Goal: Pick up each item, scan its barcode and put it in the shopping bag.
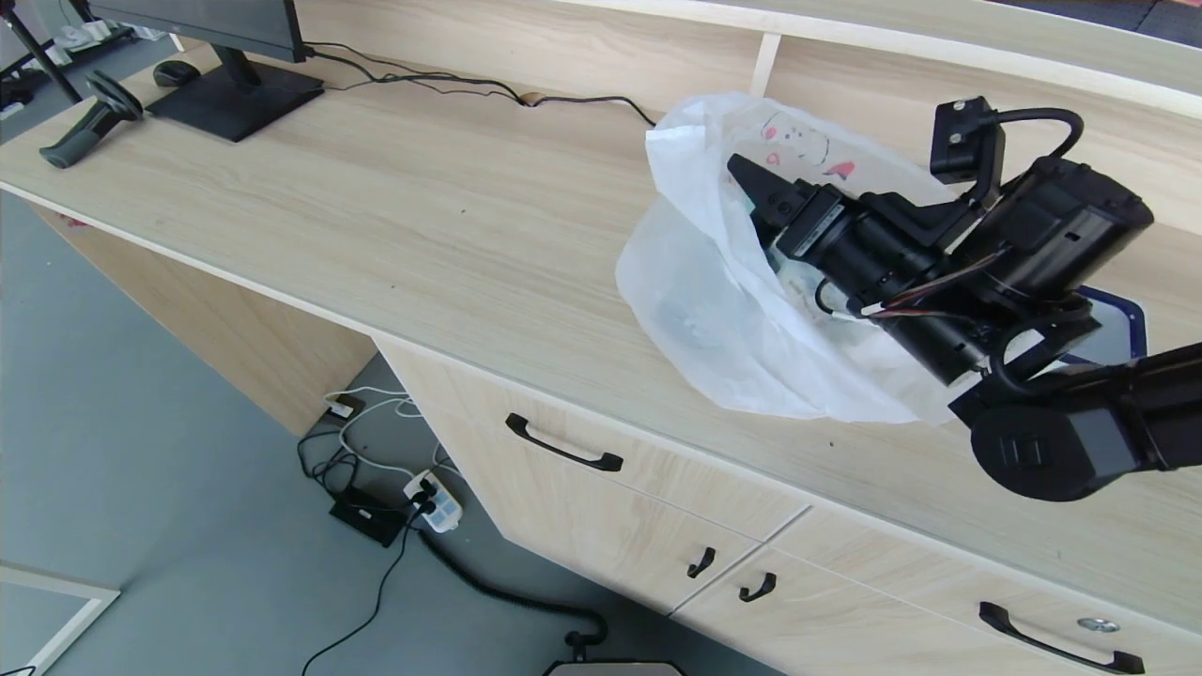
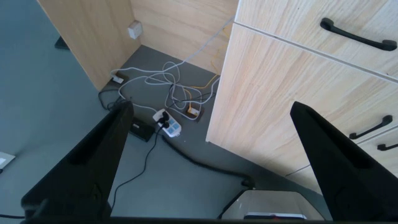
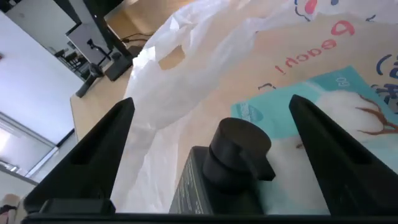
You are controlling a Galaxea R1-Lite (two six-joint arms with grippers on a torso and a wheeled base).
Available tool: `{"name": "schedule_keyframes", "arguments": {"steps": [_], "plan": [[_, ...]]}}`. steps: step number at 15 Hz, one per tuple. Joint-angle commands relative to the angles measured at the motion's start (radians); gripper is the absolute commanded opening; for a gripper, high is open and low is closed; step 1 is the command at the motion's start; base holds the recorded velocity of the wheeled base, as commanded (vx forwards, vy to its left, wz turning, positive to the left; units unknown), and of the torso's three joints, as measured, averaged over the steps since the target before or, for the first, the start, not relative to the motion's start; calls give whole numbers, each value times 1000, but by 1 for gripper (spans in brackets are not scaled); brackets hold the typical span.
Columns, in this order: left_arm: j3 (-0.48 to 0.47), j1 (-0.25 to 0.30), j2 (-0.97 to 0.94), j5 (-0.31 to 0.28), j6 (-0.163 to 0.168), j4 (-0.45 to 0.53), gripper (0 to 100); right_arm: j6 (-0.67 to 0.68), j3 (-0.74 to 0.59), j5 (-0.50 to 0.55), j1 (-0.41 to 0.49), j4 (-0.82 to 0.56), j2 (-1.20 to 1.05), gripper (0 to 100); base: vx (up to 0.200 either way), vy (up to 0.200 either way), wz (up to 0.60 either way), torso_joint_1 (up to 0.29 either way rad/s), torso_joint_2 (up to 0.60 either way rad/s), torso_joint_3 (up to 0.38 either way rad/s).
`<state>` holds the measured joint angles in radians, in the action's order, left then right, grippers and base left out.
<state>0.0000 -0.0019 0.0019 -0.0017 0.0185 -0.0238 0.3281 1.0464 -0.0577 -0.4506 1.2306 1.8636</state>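
A white plastic shopping bag [image 1: 714, 310] lies open on the wooden counter [image 1: 423, 216]. My right gripper [image 1: 751, 183] is inside the bag's mouth. In the right wrist view this gripper [image 3: 211, 102] is open, its fingers wide apart. Between them, untouched, lies a dark bottle with a black cap [image 3: 239, 146]. It rests on a light blue packet [image 3: 323, 106] inside the bag [image 3: 186, 81]. My left gripper [image 2: 208, 162] is open and holds nothing; it hangs below counter height, over the floor beside the drawers [image 2: 292, 81].
A handheld barcode scanner [image 1: 89, 117] lies at the counter's far left, beside a monitor stand [image 1: 235, 89] and a mouse [image 1: 174, 70]. A cable [image 1: 470, 89] runs along the back. A blue-edged object [image 1: 1122, 324] sits behind my right arm. Power strips and cords [image 2: 168, 124] lie on the floor.
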Motion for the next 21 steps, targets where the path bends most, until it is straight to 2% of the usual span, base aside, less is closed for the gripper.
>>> {"name": "schedule_keyframes", "arguments": {"steps": [1,4,7,8,9,10,11,14,17,19,21], "plan": [[0,0,0,0,0,1,100,-15,-2,-2,0,1,-78,100,0,0,0,0,0,0],[0,-1,0,0,0,2,100,-18,3,-2,7,-3,-118,100,0,0,0,0,0,0],[0,-1,0,0,0,2,100,-115,-57,4,3,-2,-193,100,0,0,0,0,0,0],[0,-1,0,0,0,2,100,-175,-114,2,-59,-2,-248,100,0,0,0,0,0,0],[0,-1,0,0,0,2,100,-210,-183,10,-134,-3,-308,100,0,0,0,0,0,0],[0,-1,0,-1,0,2,100,-251,-293,41,-166,-3,-365,100,0,0,0,0,0,0],[0,0,0,0,0,2,100,-302,-431,50,-169,-2,-434,100,0,0,0,0,0,0],[0,0,0,0,0,2,100,-259,-836,82,-169,0,-629,100,0,0,0,0,0,0],[0,-1,0,0,0,2,100,-279,-1046,105,-171,-8,-762,100,0,0,0,0,0,0],[0,0,0,0,0,2,100,-310,-1045,147,-195,-117,-834,100,0,0,0,0,0,0],[0,0,0,0,0,2,100,-333,-1045,150,-301,-375,-994,100,0,0,0,0,0,0]]}}
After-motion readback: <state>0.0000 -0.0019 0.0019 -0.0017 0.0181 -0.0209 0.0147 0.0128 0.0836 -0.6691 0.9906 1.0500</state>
